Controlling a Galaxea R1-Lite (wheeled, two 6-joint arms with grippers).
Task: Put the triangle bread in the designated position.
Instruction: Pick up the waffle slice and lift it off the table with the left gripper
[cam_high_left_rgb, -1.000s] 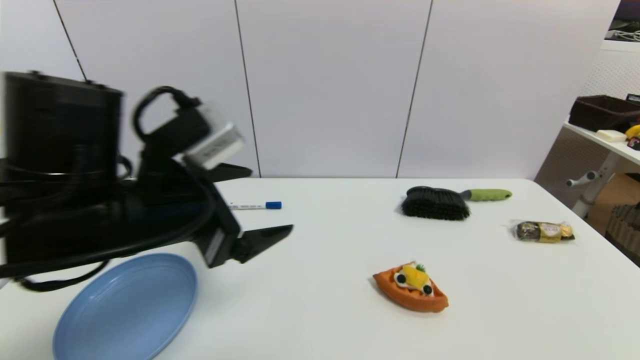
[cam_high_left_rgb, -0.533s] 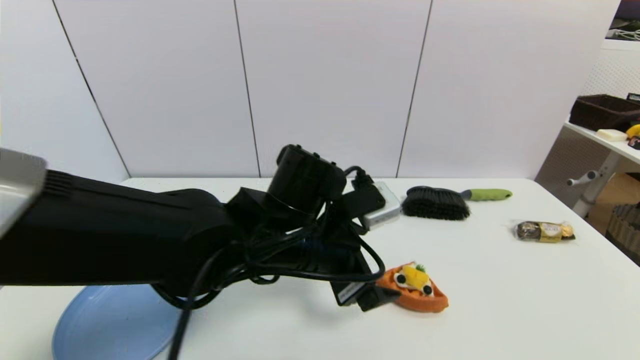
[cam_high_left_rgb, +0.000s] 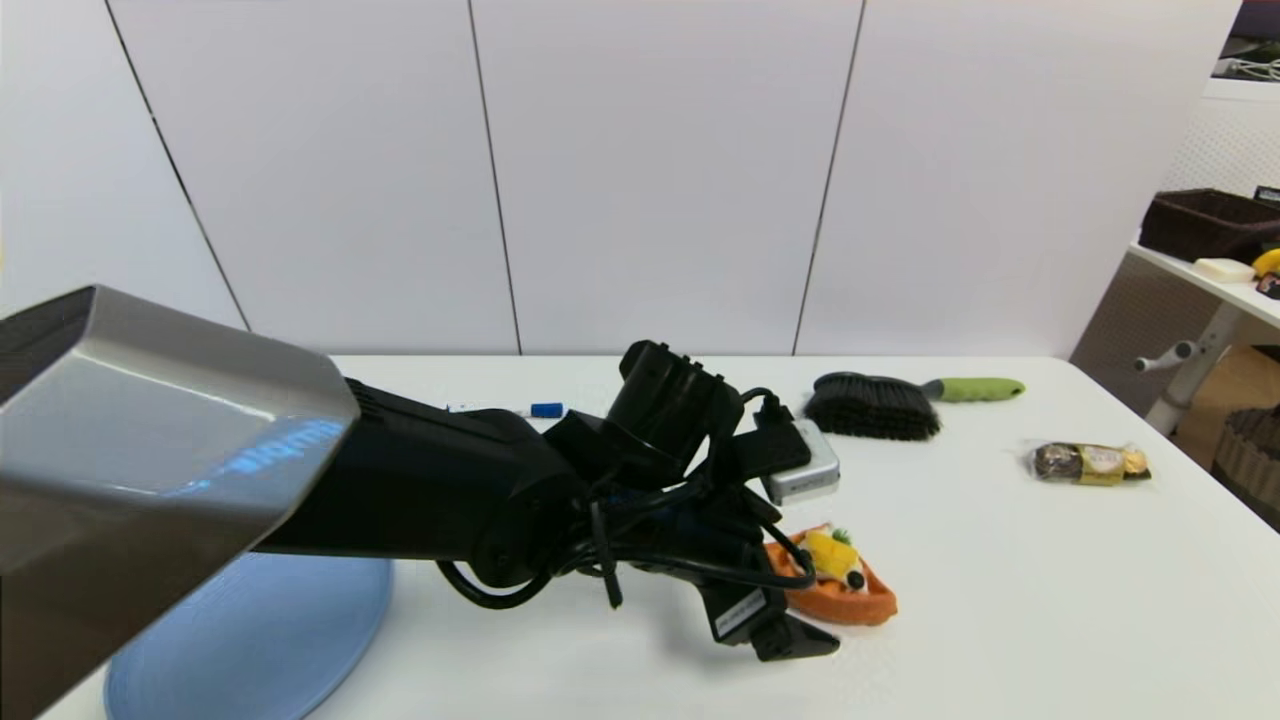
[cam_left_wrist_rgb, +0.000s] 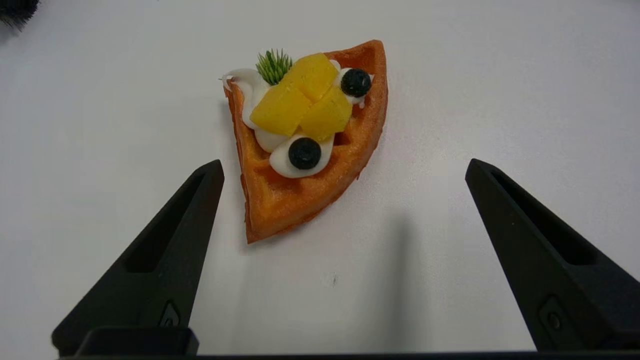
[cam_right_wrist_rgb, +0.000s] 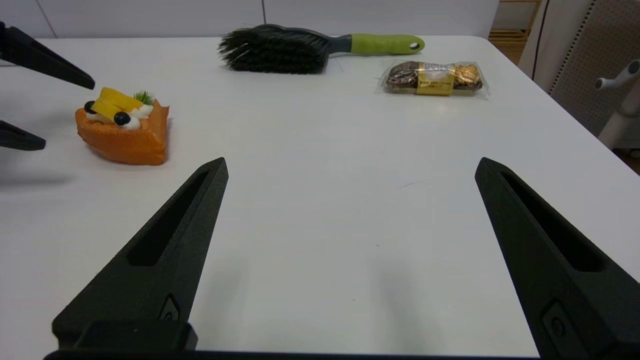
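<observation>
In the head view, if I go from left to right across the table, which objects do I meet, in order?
Blue plate → blue-capped marker → triangle bread → black brush with green handle → wrapped chocolates.

**Triangle bread lying flat on the worktop**

Lying flat on the white worktop (cam_high_left_rgb: 1000, 600), topping side up: the triangle bread (cam_left_wrist_rgb: 310, 150), a small orange wedge with a waffle-like grid on its upper face. Carrying a swirl of white cream, yellow fruit pieces stacked at the middle, two dark berries and a green sprig at the broad end. Showing thick orange sides and a curved outer edge in the right wrist view (cam_right_wrist_rgb: 122, 131). Pointing its narrow tip toward the left wrist camera. Sitting in the middle-right part of the worktop in the head view (cam_high_left_rgb: 845, 590), partly hidden there by the left arm.
</observation>
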